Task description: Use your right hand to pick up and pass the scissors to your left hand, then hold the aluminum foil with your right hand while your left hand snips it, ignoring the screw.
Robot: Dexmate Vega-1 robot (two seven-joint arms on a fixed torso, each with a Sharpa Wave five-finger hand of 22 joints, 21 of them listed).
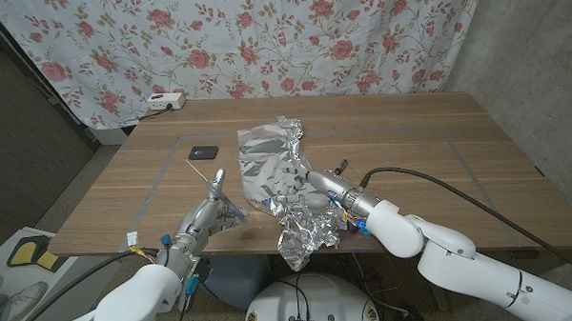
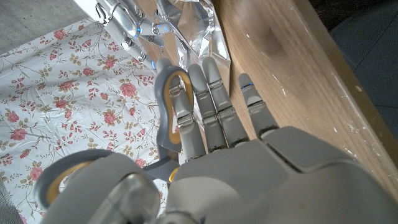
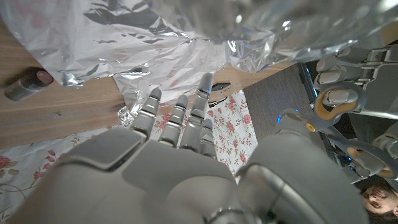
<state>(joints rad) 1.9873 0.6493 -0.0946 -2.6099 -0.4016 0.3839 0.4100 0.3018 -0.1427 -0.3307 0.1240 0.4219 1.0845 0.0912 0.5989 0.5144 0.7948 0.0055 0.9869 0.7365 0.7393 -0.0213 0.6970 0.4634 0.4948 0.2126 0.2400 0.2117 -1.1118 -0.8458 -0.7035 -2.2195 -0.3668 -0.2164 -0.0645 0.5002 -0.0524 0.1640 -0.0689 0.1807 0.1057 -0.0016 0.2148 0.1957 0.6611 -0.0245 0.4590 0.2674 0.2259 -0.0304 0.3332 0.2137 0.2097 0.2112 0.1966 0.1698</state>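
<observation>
Near the front edge of the tabletop, the crumpled aluminum foil is lying from the middle of the wood toward the robot, its near end hanging over the rim. The right hand is at the foil there, fingers still partly open. The left hand is sitting just beside it, close to the front edge, fingers closed through the yellow-lined loops of the scissors, with the blades pointing up and away toward the far side. Both hands are crowding the same front strip, with little gap between them.

Open wood is stretching to the right of the foil and along the far side. A small black object is lying left of the foil, well apart from the hands. Just right of the foil, a small dark cylinder is resting on the wood. A white power strip is sitting at the far left corner, and a flowered curtain is hanging behind the table.
</observation>
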